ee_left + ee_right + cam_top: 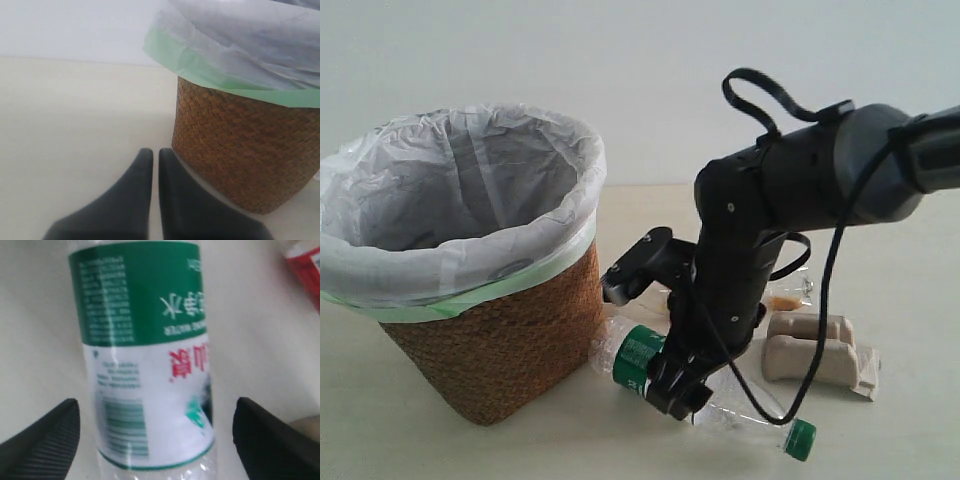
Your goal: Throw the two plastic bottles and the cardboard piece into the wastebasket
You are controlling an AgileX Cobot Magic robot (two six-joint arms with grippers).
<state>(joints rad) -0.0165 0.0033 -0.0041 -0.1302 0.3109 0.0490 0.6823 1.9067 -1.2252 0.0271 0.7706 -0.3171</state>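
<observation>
The green-and-white-labelled plastic bottle (pixel 638 356) lies on the table beside the wastebasket (pixel 500 350), its green cap (pixel 800 438) pointing away from it. My right gripper (pixel 680 392) is low over this bottle and open. In the right wrist view the bottle (pixel 145 355) lies between the two fingers, with a gap on each side of it, and the gripper (pixel 156 412) straddles its label. The red-labelled bottle (pixel 306 264) shows only at an edge of that view. The cardboard piece (pixel 817 350) rests behind the arm. My left gripper (pixel 155 152) is shut and empty beside the wicker wastebasket (pixel 240 150).
The wastebasket's white bag with a pale green edge (pixel 460 262) folds over its rim, and the mouth is open. The right arm's black body and cable (pixel 760 230) hide part of the table behind it. Pale table surface (pixel 75 125) stretches away beside the left gripper.
</observation>
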